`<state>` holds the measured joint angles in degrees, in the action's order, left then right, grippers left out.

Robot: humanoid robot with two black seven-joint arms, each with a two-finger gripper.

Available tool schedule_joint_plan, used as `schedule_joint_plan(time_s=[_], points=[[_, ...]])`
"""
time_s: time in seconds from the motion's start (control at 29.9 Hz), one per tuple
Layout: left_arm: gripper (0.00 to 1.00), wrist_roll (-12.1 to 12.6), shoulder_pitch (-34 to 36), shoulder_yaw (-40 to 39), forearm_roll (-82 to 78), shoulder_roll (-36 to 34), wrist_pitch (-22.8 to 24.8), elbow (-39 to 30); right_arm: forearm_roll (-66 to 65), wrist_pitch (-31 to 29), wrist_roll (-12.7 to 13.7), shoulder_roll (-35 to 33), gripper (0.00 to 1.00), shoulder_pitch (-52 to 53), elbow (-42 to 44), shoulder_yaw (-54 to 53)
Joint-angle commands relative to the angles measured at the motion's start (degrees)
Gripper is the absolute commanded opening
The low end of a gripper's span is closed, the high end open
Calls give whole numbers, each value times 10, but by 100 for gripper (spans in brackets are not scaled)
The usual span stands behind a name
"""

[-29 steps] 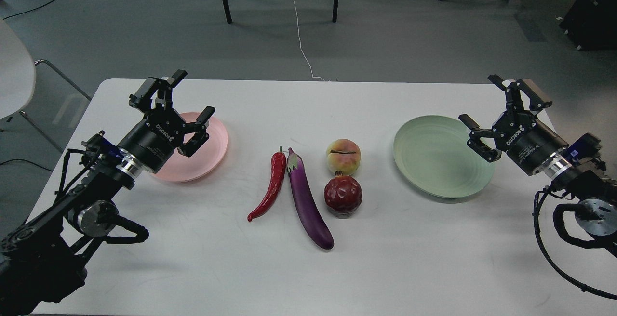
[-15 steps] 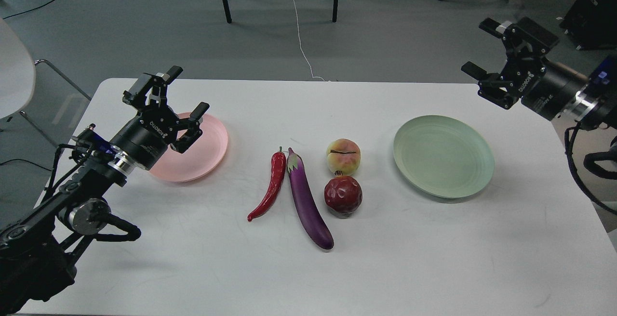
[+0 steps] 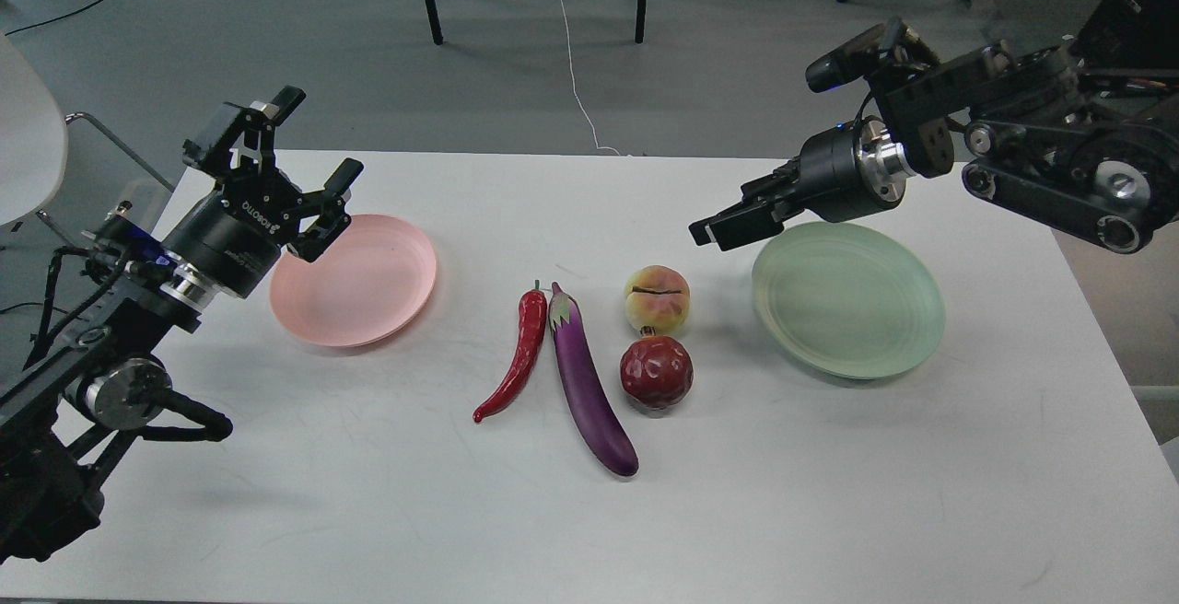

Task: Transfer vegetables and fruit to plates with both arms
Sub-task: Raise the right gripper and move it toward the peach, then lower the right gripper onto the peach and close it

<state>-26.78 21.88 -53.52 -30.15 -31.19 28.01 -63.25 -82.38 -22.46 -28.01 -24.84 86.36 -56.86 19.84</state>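
At the middle of the white table (image 3: 829, 493) lie the red chili pepper (image 3: 514, 359) and, just beside it on the right, the longer purple eggplant (image 3: 589, 389), both lengthwise with stems away from the robot. Right of the eggplant sits the pomegranate (image 3: 656, 372), with the peach (image 3: 656, 299) just behind it. The pink plate (image 3: 368, 286) lies well to the left, the mint green plate (image 3: 857, 309) to the right; both are bare. The left gripper (image 3: 304, 151) hovers over the pink plate's far-left edge, fingers spread wide, holding nothing. The right gripper (image 3: 714, 227) points leftward above the green plate's far-left rim; seen side-on, its finger spacing cannot be told.
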Motion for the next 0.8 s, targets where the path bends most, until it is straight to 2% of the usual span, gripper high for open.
schedule_joint_plan(time_s=[0.0,0.1,0.27,0.77], points=[[98,0,-1,-4,0,0,0,0,-38,43,0,51,97,2,33,44],[98,0,-1,-6,0,-2,0,-6,-38,75,0,86,96,-5,54,71],[98,0,-3,-11,0,-4,0,-12,-36,80,0,127,96,-26,88,74],[98,0,-30,-30,0,-9,0,-43,-31,91,0,175,96,-72,148,73]])
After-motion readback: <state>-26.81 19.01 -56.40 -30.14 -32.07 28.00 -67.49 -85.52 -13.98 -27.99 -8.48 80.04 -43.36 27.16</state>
